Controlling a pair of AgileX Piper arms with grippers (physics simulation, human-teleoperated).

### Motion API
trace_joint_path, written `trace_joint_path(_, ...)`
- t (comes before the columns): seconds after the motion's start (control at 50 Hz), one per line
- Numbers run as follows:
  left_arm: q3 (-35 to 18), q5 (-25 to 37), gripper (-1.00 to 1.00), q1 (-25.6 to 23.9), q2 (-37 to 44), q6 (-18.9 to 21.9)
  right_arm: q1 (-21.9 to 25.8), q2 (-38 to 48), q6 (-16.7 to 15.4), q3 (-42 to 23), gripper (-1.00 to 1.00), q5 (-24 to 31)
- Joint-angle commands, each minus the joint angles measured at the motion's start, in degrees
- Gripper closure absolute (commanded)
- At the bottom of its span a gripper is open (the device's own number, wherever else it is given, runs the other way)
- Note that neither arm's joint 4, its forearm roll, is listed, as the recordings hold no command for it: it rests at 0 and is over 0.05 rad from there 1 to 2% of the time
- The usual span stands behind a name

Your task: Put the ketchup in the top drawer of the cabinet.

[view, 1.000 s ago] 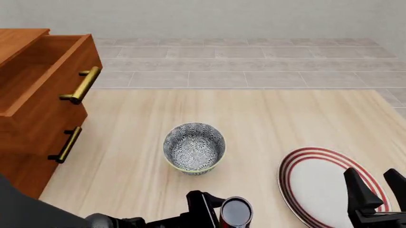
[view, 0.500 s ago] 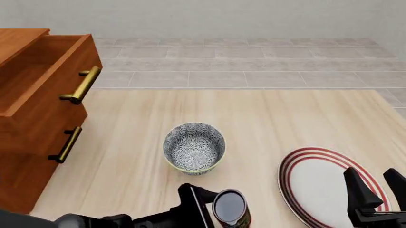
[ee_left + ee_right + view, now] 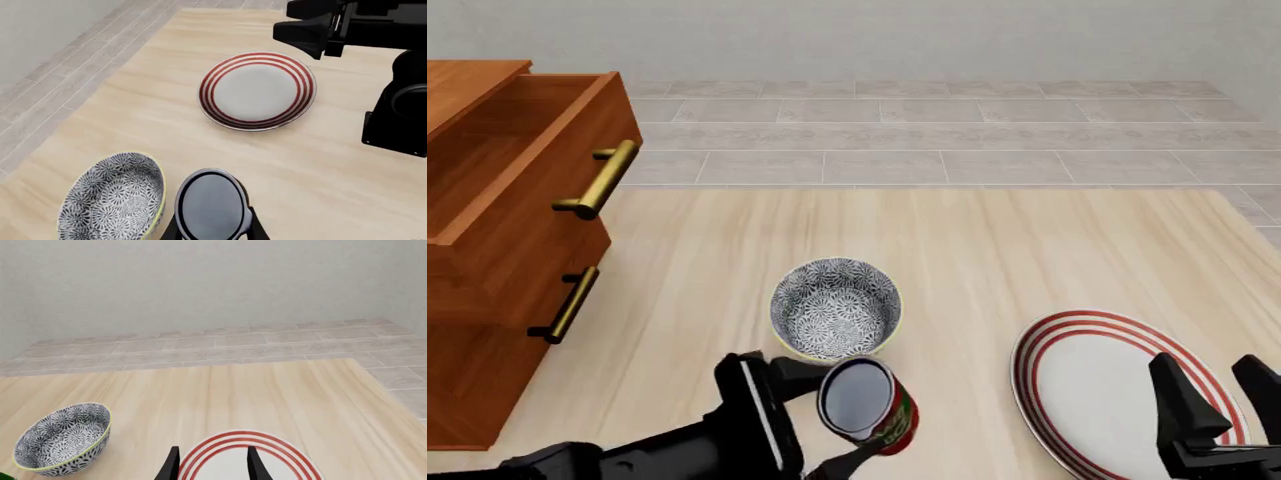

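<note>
left gripper (image 3: 827,415) — carried left and up | ketchup (image 3: 865,404) — now tilted, beside bowl (image 3: 835,309)

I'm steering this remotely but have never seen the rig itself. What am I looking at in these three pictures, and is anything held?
Two robot arms work at a wooden table. The front view looks down from behind them; each wrist view looks along one arm's fingers. The left gripper is shut on the ketchup, a red-labelled can tilted in its grip, close to the patterned bowl. In the left wrist view the can's dark top sits between the fingers. The right gripper is open and holds nothing, above the red-striped plate. At the left stands the cabinet, its top drawer pulled open.
</note>
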Motion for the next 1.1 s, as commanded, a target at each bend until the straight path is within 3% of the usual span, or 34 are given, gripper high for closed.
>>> trace_joint_path(0.02,1.9,4.2,1.00,2.2,-7.9,2.9,-0.2,0.1,0.0,0.0,-1.00,0.1)
trace_joint_path(0.06,1.9,4.2,1.00,2.2,-7.9,2.9,-0.2,-0.2,0.0,0.0,-1.00,0.4)
trace_joint_path(0.08,2.6,12.4,1.00,7.3,-18.1,4.5,-0.3,-0.5,0.0,0.0,-1.00,0.7)
trace_joint_path(0.34,-1.9,35.0,1.00,14.0,-36.6,4.6,0.1,0.6,0.2,0.0,-1.00,-0.2)
trace_joint_path(0.42,-2.2,36.3,1.00,14.7,-37.1,4.4,0.1,0.8,0.3,0.0,-1.00,-0.3)
trace_joint_path(0.46,-3.8,40.8,1.00,15.5,-39.9,4.9,0.1,0.8,0.3,0.0,-1.00,-0.4)
trace_joint_path(0.54,-3.8,40.8,1.00,15.5,-40.0,4.9,0.0,0.7,0.3,0.0,-1.00,-0.1)
trace_joint_path(0.56,-6.3,46.6,1.00,16.7,-43.3,5.8,-0.2,0.6,0.4,0.0,-1.00,0.0)
trace_joint_path(0.68,-8.8,50.7,1.00,16.4,-43.0,6.2,-0.4,-0.1,0.3,0.0,-1.00,0.7)
trace_joint_path(0.7,-11.0,55.2,1.00,19.0,-44.6,8.2,-0.4,-0.1,0.4,0.0,-1.00,0.7)
trace_joint_path(0.72,-12.7,57.9,1.00,20.8,-44.5,7.6,-0.4,-0.1,0.3,0.0,-1.00,0.6)
trace_joint_path(0.78,-15.1,60.6,1.00,21.9,-44.4,7.2,-0.4,-0.1,0.3,0.0,-1.00,0.7)
trace_joint_path(0.8,-17.5,63.7,1.00,23.7,-45.1,9.1,-0.3,0.2,0.3,0.0,-1.00,0.4)
trace_joint_path(0.92,-22.9,69.7,1.00,25.6,-45.4,9.4,-0.3,0.4,0.4,0.0,-1.00,0.4)
trace_joint_path(0.98,-27.1,74.4,1.00,28.3,-44.1,7.7,-0.2,0.7,0.4,0.0,-1.00,0.0)
trace_joint_path(1.04,-30.7,76.9,1.00,28.9,-44.6,11.6,-0.2,0.6,0.4,0.0,-1.00,0.1)
trace_joint_path(1.1,-34.1,79.3,1.00,31.4,-44.0,12.2,-0.2,1.3,0.3,0.0,-1.00,-0.4)
